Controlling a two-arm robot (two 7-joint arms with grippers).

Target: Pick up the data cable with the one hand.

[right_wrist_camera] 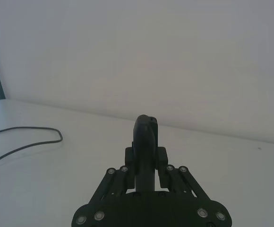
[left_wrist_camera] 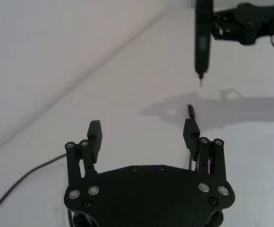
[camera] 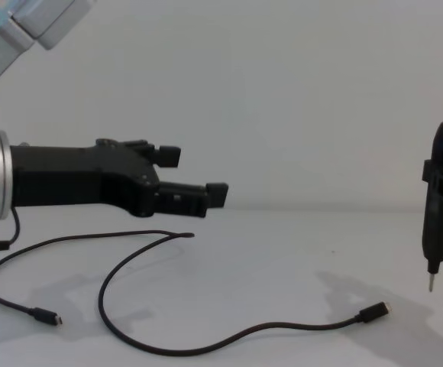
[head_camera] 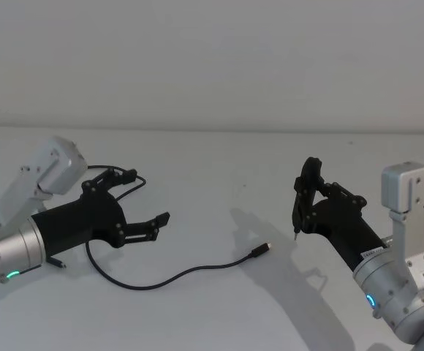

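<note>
- Jaws of the left gripper (head_camera: 150, 196) stand spread wide with nothing between them. The gripper reaches in from the left on a thick silver wrist (head_camera: 7, 256) with a green light, held about level above the surface (head_camera: 219, 164) and touching nothing
- Jaws of the right gripper (right_wrist_camera: 145, 165) are pressed onto a dark pen-like tool (camera: 441, 200). The tool is held upright at the right side, its metal tip pointing down and clear of the surface
- Flat on the surface between the two arms lies the data cable (head_camera: 205, 268), apart from both grippers
- Its plug (head_camera: 260, 250), with the short silver tip, lies towards the right. It is near the shadow cast under the tool and just left of the tool's tip in the head view
- From the plug the black cord sweeps left in a long shallow bend, then curves round beneath the left gripper
- Past that bend the cord runs on to a loop (head_camera: 110, 169) just beyond the gripper's far finger
- From the chest view there is a plain gap between the left gripper and the stretch of cord below it
- Farther off, the surface ends against a plain pale wall (head_camera: 212, 58)
</note>
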